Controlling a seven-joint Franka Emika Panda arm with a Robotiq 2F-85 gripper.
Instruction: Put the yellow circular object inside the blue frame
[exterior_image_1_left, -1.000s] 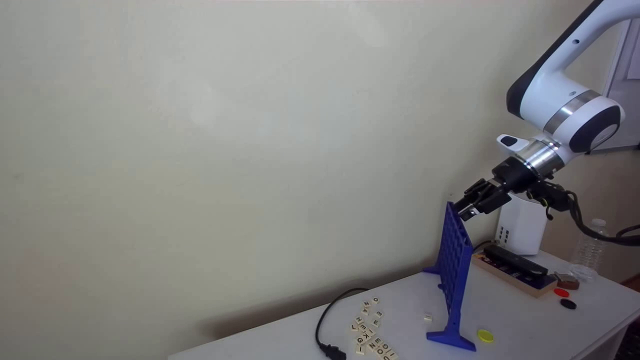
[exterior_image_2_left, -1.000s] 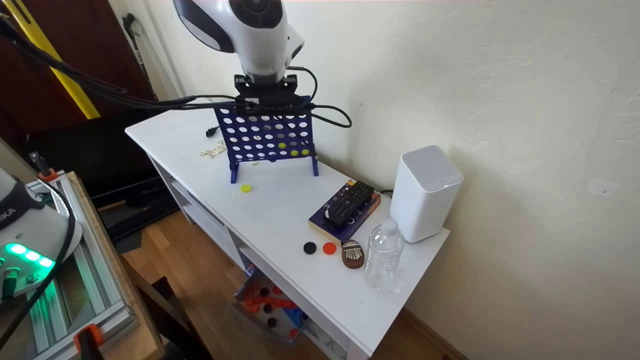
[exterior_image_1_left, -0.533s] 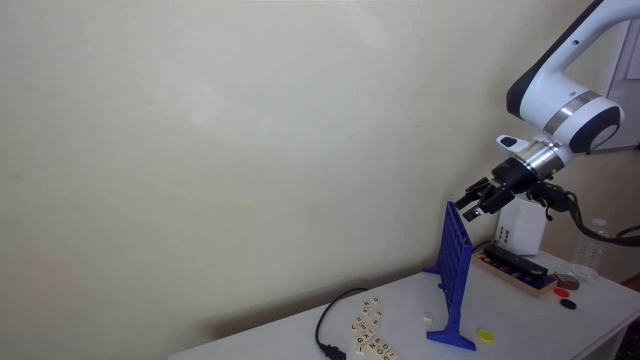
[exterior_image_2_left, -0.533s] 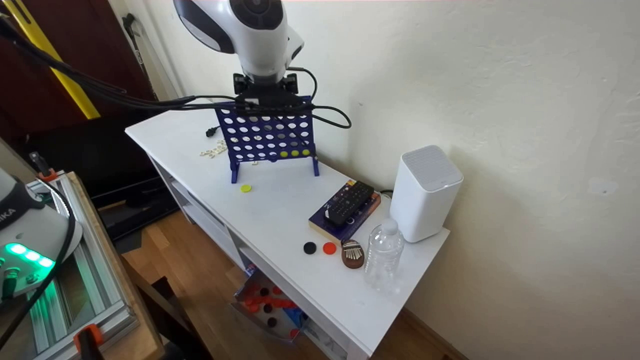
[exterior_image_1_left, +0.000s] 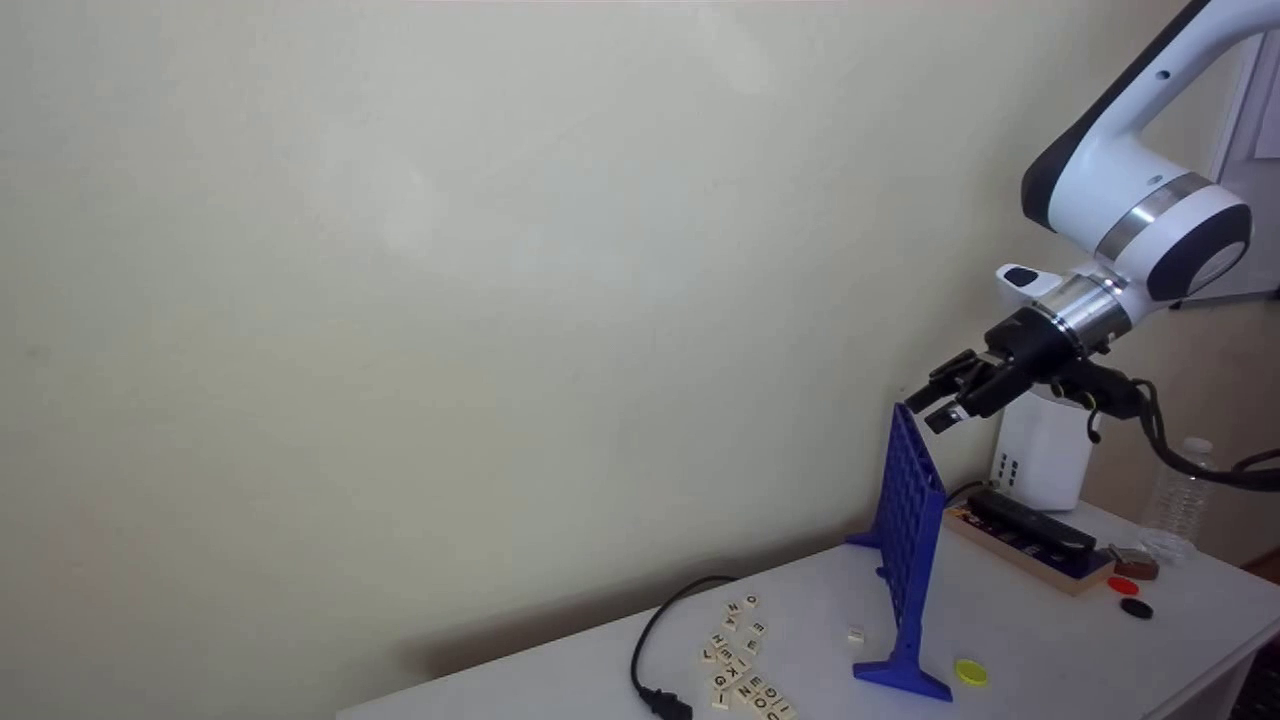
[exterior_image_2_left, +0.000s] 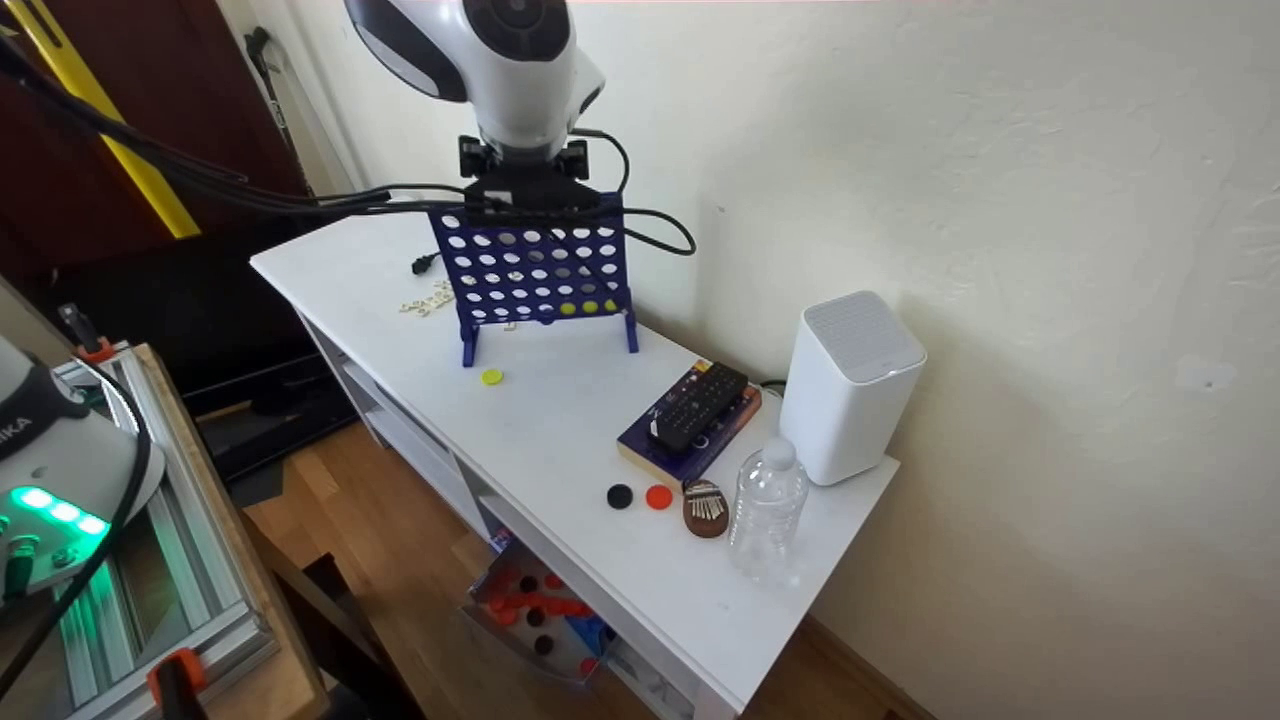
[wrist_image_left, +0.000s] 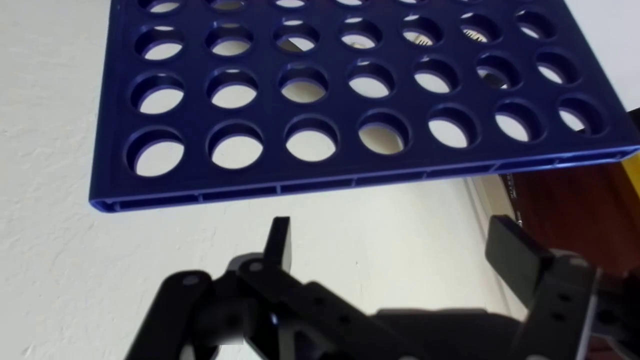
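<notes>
The blue frame stands upright on the white table, its holes and slotted top edge filling the upper wrist view. Three yellow discs sit side by side in its bottom row. Another yellow circular object lies flat on the table beside the frame's near foot; an exterior view also shows this yellow disc. My gripper is open at the frame's top edge, fingers wide apart with nothing between them. In an exterior view the gripper hovers just above the frame's far upper corner. Its fingertips are hidden in the opposite exterior view.
Letter tiles and a black plug lie behind the frame. A book with a remote, a white box, a bottle, a thumb piano, a red disc and a black disc occupy the table's other end.
The fingers have spread apart. A yellow disc seen higher in the frame a second ago now rests in the bottom row beside two others. The arm has shifted slightly up and back.
</notes>
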